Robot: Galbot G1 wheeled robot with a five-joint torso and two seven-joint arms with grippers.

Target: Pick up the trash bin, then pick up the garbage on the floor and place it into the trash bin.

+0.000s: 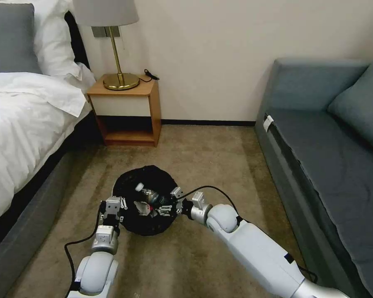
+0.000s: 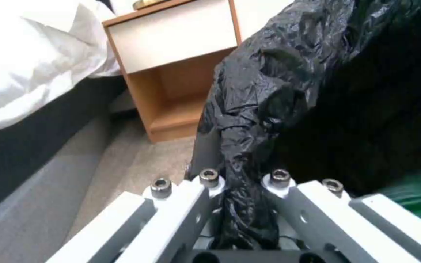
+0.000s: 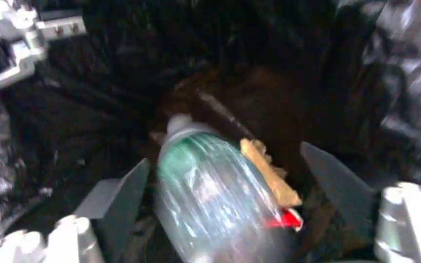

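Note:
The trash bin (image 1: pixel 147 174), round with a crinkled black liner, sits between my two arms over the carpet. My left gripper (image 1: pixel 114 205) is shut on its near rim, and the black liner (image 2: pixel 269 91) is pinched between the fingers (image 2: pixel 243 179). My right gripper (image 1: pixel 170 202) reaches in over the opposite rim, open (image 3: pixel 225 155). A clear bottle with a green label (image 3: pixel 210 197) lies between its fingers inside the bin, with a gap on one side. A brown paper scrap (image 3: pixel 269 175) and a red-and-white packet (image 1: pixel 143 208) also lie in the bin.
A bed (image 1: pixel 25 124) with white sheets runs along the left. A wooden nightstand (image 1: pixel 126 111) with a brass lamp (image 1: pixel 120 78) stands at the wall behind the bin. A grey-blue sofa (image 1: pixel 331 157) lines the right. Beige carpet (image 1: pixel 211 165) lies between them.

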